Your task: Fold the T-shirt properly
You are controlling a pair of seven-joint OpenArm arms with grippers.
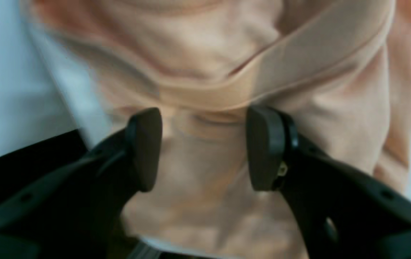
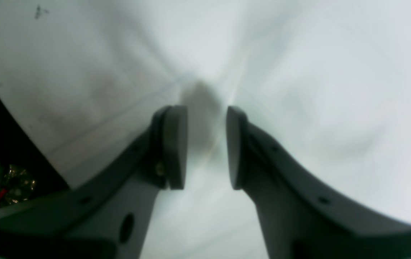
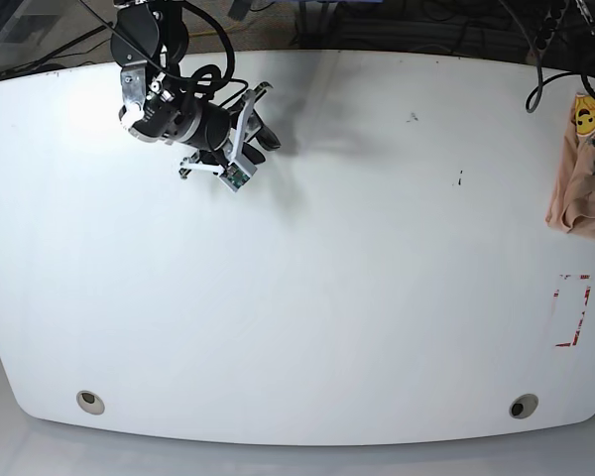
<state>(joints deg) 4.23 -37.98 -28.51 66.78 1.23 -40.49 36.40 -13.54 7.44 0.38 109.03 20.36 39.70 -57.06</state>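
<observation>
Spread left hand (image 1: 204,149) over bunched T-shirt (image 1: 227,72); right hand (image 2: 206,147) mostly closed.

The white surface (image 3: 307,278) lies bare across its middle; the bunched T-shirt (image 3: 583,183) crowds the 3 o'clock edge, the right claw (image 3: 261,119) near 11 o'clock.

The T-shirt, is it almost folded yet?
Not yet. Nothing looks folded: the T-shirt sits bunched at the table's side edge. The left gripper hangs open over its rumpled cloth, gripping nothing. The right gripper is mostly closed above bare table. Spreading it flat and all the folding remain.
</observation>
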